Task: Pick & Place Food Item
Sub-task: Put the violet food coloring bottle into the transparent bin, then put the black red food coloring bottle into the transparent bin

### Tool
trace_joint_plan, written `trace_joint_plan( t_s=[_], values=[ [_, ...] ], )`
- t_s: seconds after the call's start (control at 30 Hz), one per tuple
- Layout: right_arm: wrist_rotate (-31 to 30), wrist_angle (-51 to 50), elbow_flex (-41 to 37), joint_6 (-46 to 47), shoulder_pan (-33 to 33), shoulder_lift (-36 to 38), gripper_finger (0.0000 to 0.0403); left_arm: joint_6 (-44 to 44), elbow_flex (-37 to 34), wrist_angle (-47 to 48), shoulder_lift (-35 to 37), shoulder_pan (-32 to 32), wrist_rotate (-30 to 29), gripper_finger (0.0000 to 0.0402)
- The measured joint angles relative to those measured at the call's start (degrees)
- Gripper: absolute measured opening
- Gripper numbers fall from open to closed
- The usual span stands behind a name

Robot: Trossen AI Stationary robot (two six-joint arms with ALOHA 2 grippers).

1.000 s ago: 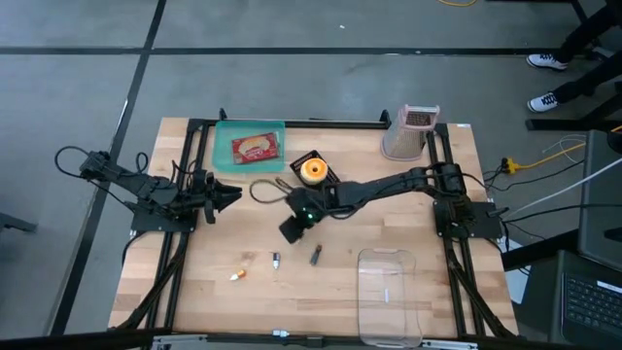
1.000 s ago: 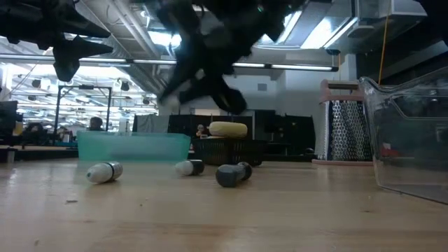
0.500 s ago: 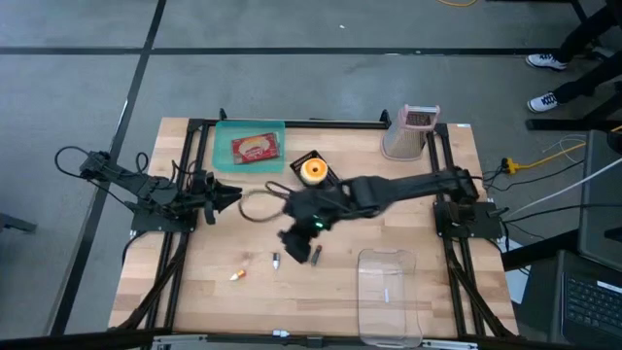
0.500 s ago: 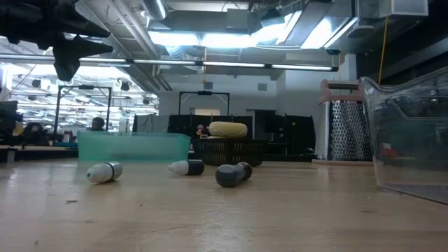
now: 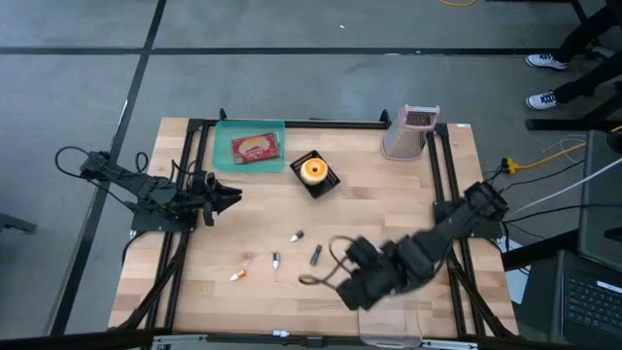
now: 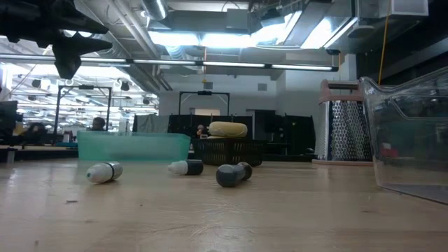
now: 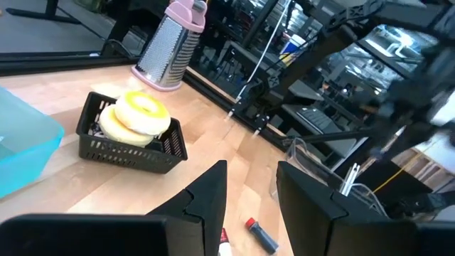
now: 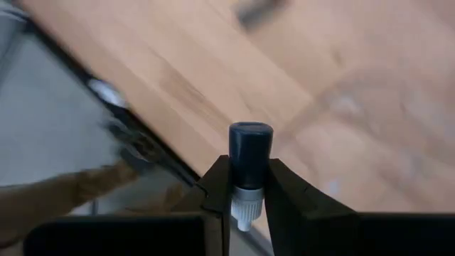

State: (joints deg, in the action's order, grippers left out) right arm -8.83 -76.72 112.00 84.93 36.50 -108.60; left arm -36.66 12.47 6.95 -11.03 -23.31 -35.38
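My right gripper [image 5: 352, 288] hangs over the near right of the table, by the left rim of a clear container [image 5: 391, 329], and is shut on a small dark-blue piece with a white end [image 8: 249, 153]. Several similar small pieces lie on the wood: a grey-white one [image 5: 297, 235], a pale one [image 5: 275, 260], a dark one [image 5: 316, 256] and an orange-white one [image 5: 238, 275]. My left gripper [image 5: 229, 197] waits open at the table's left side with nothing between its fingers [image 7: 213, 192]. My right gripper pinches the small piece between its two fingers, across its body near the white end [image 8: 245, 193]. The dark-blue end [image 8: 250, 139] sticks out past the fingertips. The fingers slant steeply down, and the piece is lifted clear of the table.
A teal tray [image 5: 222, 160] with a red packet stands at the far left. A black basket [image 5: 312, 172] holds a yellow ring-shaped piece near the middle. A grater [image 5: 408, 131] stands at the far right. Black frame rails run along both sides of the table.
My right gripper has swung from the table's middle toward the near right corner, rising out of the low view and carrying the small piece, still shut. The grey-white piece now shows on the wood where the gripper stood.
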Motion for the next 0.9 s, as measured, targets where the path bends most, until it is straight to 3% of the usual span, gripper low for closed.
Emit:
trace_joint_plan(
  t_s=[0.33,0.47,0.7,0.9],
  values=[
    [9.52,10.84,-19.06,18.92,6.71,-0.04,0.0056,0.41,0.00,-0.33,0.00,0.00,0.04,0.0118],
    [9.70,13.93,-22.28,25.30,7.12,-0.06,0.0108,0.41,0.00,-0.38,0.00,0.00,0.05,0.0118],
    [10.58,14.18,-23.21,27.31,6.57,-0.06,0.0221,0.41,0.00,-0.53,0.00,0.00,0.05,0.0118],
    [7.00,14.76,-22.68,30.00,5.84,0.26,0.0251,0.43,0.00,-0.81,0.00,0.00,-0.02,0.0118]
  ],
)
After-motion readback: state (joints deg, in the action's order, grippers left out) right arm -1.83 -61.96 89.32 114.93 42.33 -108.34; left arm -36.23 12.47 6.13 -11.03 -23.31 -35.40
